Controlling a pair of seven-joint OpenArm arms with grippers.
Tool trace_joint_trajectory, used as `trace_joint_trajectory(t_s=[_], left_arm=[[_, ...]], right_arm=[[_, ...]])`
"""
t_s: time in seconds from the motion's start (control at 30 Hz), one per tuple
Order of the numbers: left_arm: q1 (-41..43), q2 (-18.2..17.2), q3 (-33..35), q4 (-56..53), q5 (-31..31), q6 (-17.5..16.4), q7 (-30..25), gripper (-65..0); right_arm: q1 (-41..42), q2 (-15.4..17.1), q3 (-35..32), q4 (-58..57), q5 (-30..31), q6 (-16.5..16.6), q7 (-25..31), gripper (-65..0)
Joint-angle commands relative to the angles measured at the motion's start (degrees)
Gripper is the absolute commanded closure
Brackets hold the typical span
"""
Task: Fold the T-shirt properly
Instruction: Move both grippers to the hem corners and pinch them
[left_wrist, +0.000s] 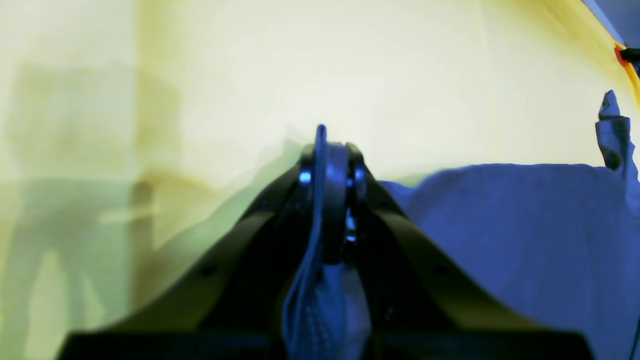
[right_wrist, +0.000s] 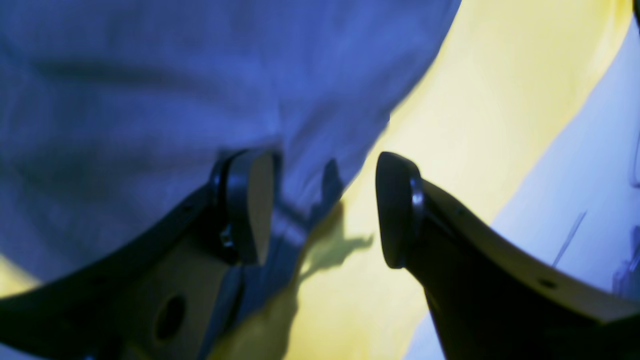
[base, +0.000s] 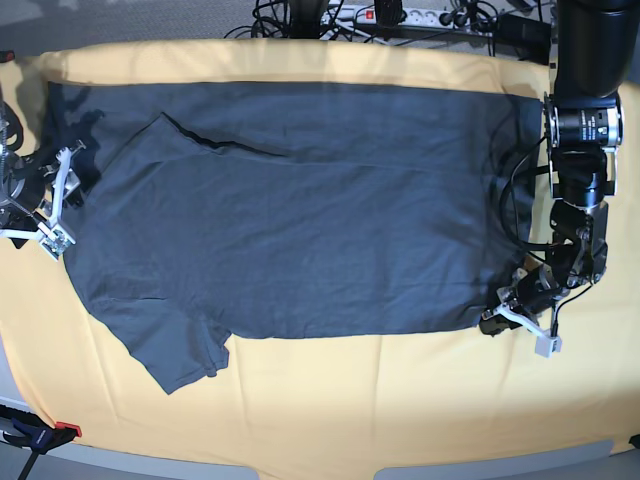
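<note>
Yellow cloth (base: 330, 400) covers the table, and the T-shirt (base: 290, 210) lies spread flat across it, one sleeve toward the near edge. At the shirt's bottom hem corner, the left end effector (left_wrist: 327, 160) is pressed together, pinching a fold of fabric. By the neckline end, the right end effector (right_wrist: 325, 210) stands spread, both fingers well above the shirt.

This looks like a robotics lab bench: a large yellow-orange cloth (base: 330, 400) covers the worktop, with a white power strip (base: 415, 15) and tangled black cables (base: 290, 15) just beyond its far edge.
</note>
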Motion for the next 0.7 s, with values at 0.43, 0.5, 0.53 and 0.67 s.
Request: trace_joint_trajectory(t_s=[0.43,0.5,0.53,0.67], left_arm=[[-0.8,-1.2,0.0,-0.1,5.8,2.2,2.4,0.0],[-0.8,-1.2,0.0,-0.1,5.8,1.9,2.4,0.0],[-0.8,-1.2,0.0,-0.1,5.8,1.8,2.4,0.0],[-0.8,-1.2,0.0,-0.1,5.8,0.2,2.4,0.0]], right_arm=[[31.9,-18.1,0.8,-34.2,-6.6,-2.6,10.4,-42.2],[38.3,-19.1,0.8,-44.1,-4.1,-0.6,10.4,-42.2],[41.3,-19.4,0.8,-49.2,-2.8,0.5,10.4,-42.2],[51.8,-20.0,0.8,-67.7,0.2,4.0,10.6,-42.2]])
